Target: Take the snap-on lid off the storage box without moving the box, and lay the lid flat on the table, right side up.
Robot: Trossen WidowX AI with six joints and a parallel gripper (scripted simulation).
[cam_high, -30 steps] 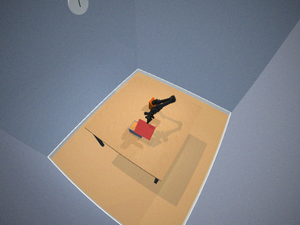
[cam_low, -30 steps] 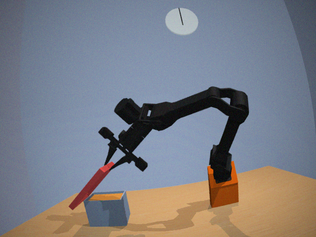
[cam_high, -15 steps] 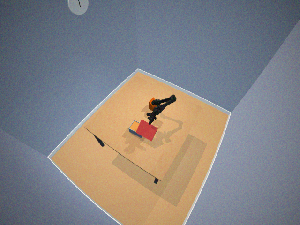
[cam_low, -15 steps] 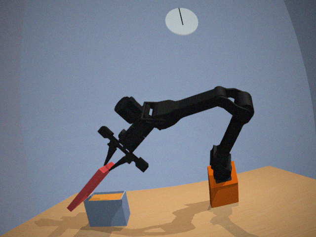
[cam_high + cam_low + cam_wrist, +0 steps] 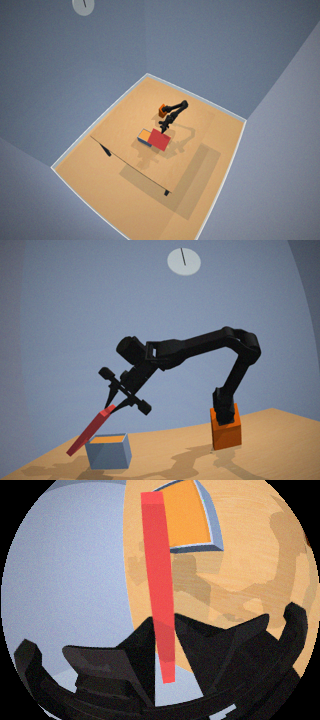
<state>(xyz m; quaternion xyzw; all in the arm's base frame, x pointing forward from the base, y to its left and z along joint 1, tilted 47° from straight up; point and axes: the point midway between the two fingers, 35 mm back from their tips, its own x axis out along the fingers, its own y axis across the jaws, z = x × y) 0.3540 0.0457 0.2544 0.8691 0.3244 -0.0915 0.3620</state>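
The red lid [image 5: 159, 139] [image 5: 89, 430] [image 5: 159, 570] is off the box and held in the air, tilted steeply, its far edge pointing down and away from the arm. My gripper [image 5: 162, 132] [image 5: 108, 411] [image 5: 163, 619] is shut on the lid's near, upper edge. The blue-grey storage box [image 5: 143, 141] [image 5: 108, 455] [image 5: 217, 546] stands upright and open on the table, with an orange surface showing inside. In the top view the lid hides part of the box. Whether lid and box touch is unclear.
The orange base block [image 5: 162, 112] [image 5: 227, 437] of the arm stands on the wooden table [image 5: 124, 144] [image 5: 165, 446], behind the box. The table's edge shows in the top view, with dark legs under it. A round clock [image 5: 83, 4] [image 5: 184, 261] hangs on the wall.
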